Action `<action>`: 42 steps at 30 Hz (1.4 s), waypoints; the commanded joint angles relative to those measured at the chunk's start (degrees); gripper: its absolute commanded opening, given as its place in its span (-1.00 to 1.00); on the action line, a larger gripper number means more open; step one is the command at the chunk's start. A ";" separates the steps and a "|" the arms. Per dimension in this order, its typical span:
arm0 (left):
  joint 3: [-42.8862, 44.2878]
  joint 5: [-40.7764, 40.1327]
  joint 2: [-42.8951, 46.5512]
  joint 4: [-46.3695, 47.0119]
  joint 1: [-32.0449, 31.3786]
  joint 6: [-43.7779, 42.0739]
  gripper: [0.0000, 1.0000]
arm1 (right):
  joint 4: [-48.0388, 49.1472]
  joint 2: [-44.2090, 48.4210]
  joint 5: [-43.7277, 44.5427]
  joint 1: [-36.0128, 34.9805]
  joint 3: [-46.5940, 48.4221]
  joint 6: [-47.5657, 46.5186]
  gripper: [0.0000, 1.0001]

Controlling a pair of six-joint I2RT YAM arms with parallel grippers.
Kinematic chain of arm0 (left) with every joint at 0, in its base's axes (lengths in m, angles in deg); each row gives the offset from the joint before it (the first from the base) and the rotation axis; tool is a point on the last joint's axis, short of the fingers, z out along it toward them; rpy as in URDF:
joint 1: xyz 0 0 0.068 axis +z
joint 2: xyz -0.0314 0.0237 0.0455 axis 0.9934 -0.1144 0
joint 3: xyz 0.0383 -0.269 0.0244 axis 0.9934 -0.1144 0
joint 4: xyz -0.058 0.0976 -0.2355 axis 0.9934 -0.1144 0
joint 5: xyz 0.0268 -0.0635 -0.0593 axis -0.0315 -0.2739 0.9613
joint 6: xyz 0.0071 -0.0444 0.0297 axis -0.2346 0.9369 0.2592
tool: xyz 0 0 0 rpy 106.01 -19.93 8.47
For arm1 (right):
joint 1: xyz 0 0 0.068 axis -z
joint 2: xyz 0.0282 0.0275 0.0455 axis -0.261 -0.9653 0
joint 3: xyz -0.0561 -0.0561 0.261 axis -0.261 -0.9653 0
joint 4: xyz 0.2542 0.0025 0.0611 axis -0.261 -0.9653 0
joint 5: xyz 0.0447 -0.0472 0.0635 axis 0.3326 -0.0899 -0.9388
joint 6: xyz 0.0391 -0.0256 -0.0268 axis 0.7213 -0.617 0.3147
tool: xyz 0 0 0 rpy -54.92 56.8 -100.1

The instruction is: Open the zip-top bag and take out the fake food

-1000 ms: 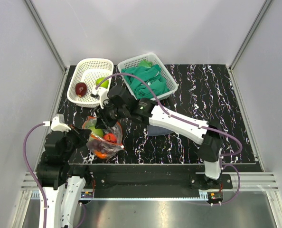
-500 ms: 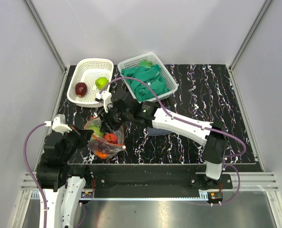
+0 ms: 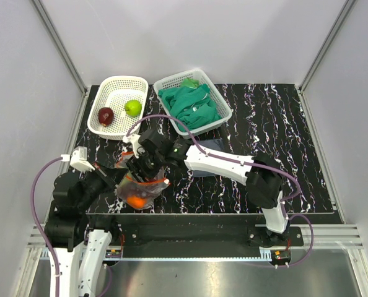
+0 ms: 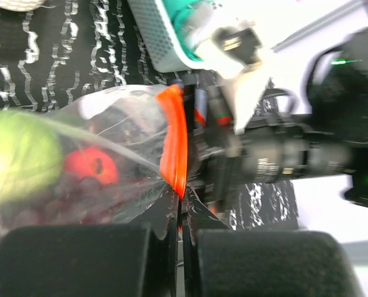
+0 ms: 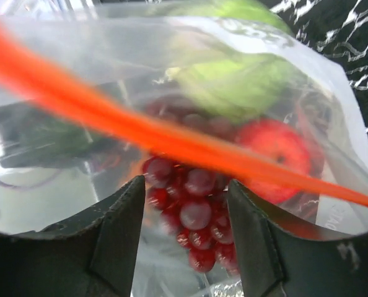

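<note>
The zip-top bag (image 3: 140,189) lies near the front left edge of the black, white-veined table (image 3: 283,124), with both arms crowding it. The left gripper (image 4: 181,232) has its fingers pressed together on the bag's corner, where the orange-red zip strip (image 4: 173,139) runs down into them. The right gripper (image 5: 185,182) hangs at the bag's mouth with its fingers spread, and its arm covers the bag's far side from above. Through the film I can see dark grapes (image 5: 193,213), a red tomato (image 5: 277,148), pale green cabbage (image 5: 233,83) and an orange (image 3: 134,201). Behind the bag stands a white basket (image 3: 118,83) holding a dark red apple (image 3: 105,115) and a green apple (image 3: 133,107). Behind and right of the bag, a second basket (image 3: 224,111) holds green cloths (image 3: 193,105). Just right of the bag, a grey-blue cloth (image 3: 202,168) lies under the right arm. Plain white walls close the table in.
</note>
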State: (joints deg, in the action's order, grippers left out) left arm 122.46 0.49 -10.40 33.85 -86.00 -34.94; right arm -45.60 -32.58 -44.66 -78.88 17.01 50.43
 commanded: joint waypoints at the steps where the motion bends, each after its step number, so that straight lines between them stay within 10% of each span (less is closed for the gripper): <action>1: 2.03 5.46 -1.26 8.70 0.02 0.73 -1.00 | 1.26 -0.72 -0.84 -0.50 -0.83 -2.42 0.35; 26: -3.33 -0.25 -0.30 2.56 0.02 -1.38 -1.00 | 6.97 -8.71 -11.20 -0.59 -9.62 -8.32 0.99; 33: -6.14 -2.36 2.52 -0.17 0.02 -0.94 -1.00 | 10.66 -10.21 -9.69 -0.50 -9.45 -4.62 0.79; 42: -5.01 -4.47 2.79 -0.79 0.02 -1.29 -1.00 | 12.68 -10.75 -9.62 -1.73 -8.65 -2.33 0.02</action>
State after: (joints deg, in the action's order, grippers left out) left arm 115.90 -1.74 -7.67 31.43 -86.15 -35.42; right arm -30.03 -40.43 -56.37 -78.24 10.06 47.98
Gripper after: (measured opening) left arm 0.012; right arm 0.595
